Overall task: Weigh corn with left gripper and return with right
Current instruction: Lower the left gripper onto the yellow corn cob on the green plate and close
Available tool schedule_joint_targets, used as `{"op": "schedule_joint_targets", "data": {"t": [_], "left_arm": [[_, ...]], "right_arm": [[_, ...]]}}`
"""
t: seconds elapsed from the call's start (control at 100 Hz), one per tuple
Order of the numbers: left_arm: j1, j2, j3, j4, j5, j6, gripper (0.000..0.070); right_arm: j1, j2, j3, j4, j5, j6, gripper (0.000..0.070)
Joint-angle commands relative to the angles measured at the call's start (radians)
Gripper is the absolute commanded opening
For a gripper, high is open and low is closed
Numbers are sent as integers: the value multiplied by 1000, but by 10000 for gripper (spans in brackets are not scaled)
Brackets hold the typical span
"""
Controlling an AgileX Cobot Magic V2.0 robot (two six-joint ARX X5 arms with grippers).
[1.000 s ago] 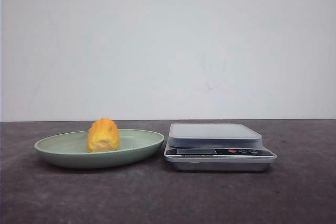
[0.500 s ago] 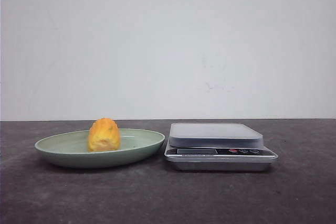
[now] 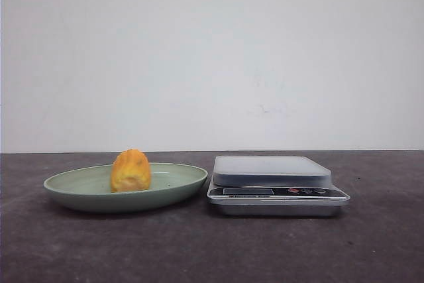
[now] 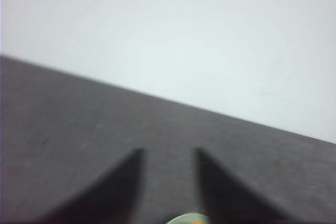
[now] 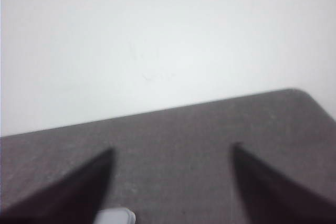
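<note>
- Nothing on the table has really moved since the earlier front frames; scale [image 3: 277, 187] sits a hair left of half a second ago, likely camera wobble.
- corn [image 3: 130, 171] upright in the green plate [image 3: 79, 190], left of centre, untouched.
- plate just left of the scale, rims nearly touching.
- left gripper [image 4: 168, 153] fingers spread apart, nothing between, over dark table [image 3: 212, 250]; plate edge peeks in.
- right gripper [image 5: 173, 153] wide apart, empty; scale corner [image 5: 116, 216] by one finger.
</note>
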Motion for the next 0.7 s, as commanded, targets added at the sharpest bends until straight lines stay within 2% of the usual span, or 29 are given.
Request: {"op": "schedule_joint_targets", "data": {"t": [0.0,0.09,0.19,0.36,0.52,0.69], "left_arm": [[-10,55,76,-39,44,14,544],[-41,132,139,-97,75,16,486],[-112,214,151,-111,73,19,486],[-264,391,150,-126,-37,24,485],[-362,586,150,-70,-84,19,485],[-414,763,150,-53,-121,9,485]], "right_arm": [[11,48,67,-38,-2,-45,590],[29,95,128,-83,-2,-64,589],[46,134,168,-127,-15,-71,590],[63,168,180,-162,-28,-74,590],[68,174,180,-173,-32,-79,591],[68,173,180,-181,-36,-92,592]]}}
